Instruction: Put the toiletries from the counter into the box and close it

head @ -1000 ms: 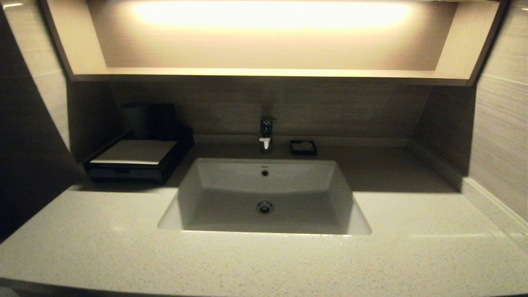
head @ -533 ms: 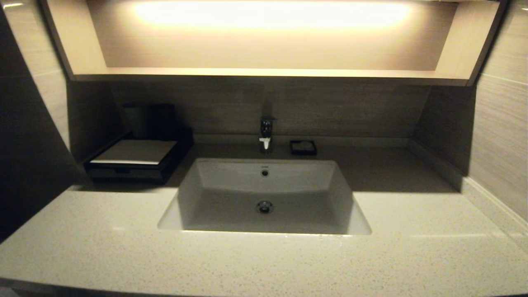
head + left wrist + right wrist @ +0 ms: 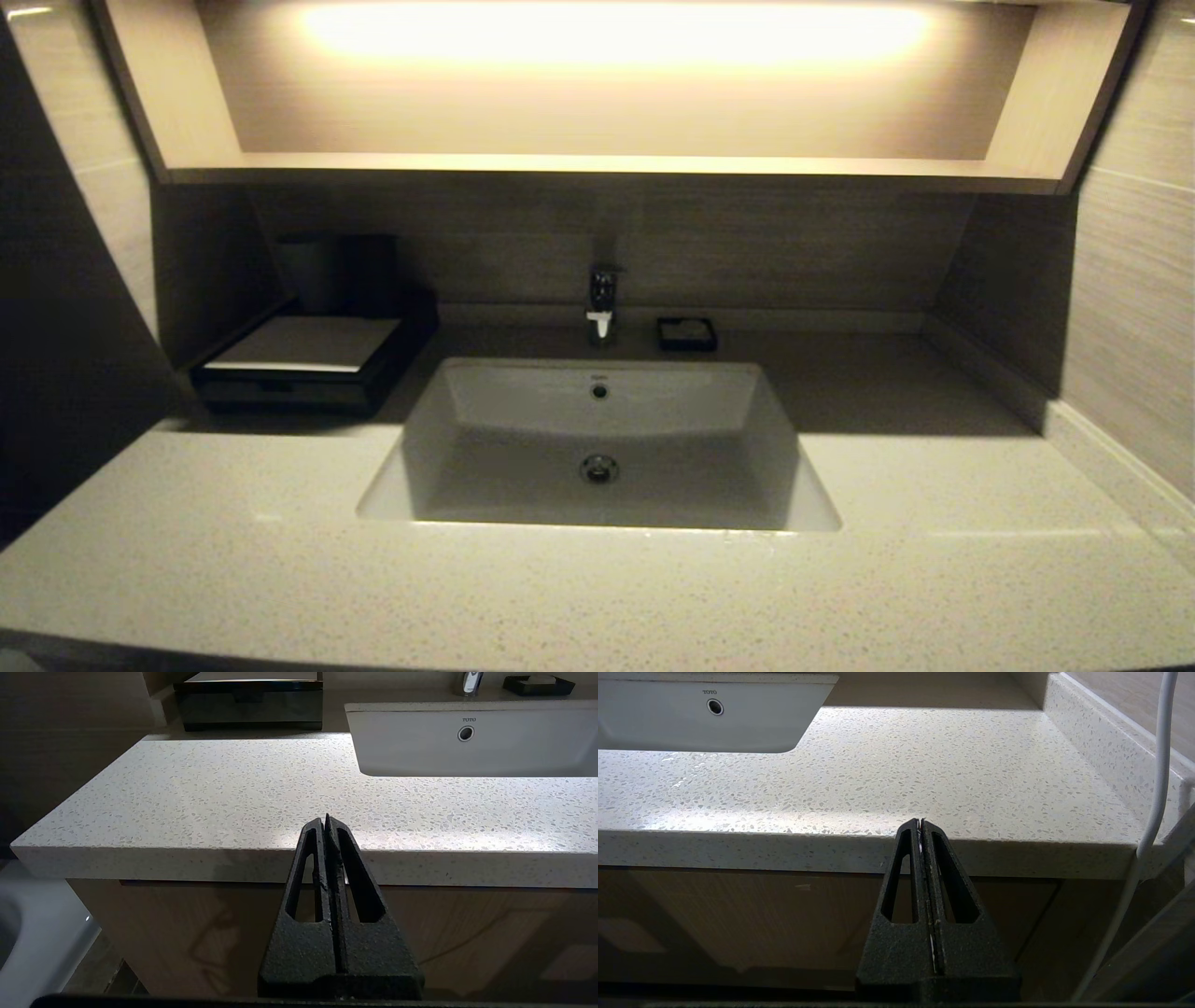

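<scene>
At far-left rear of counter (image 3: pixel 233 560): box (image 3: pixel 299 364), drawer front shut. Left gripper (image 3: pixel 325 823) nearer, in front of counter edge; right gripper (image 3: pixel 920 826) likewise. Both pinched closed, empty. Soap in small dish right of tap.

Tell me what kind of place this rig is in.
Most likely a hotel-style bathroom vanity: a white basin sunk into a speckled stone counter, a tap behind it, and a black box in the back left corner.
</scene>
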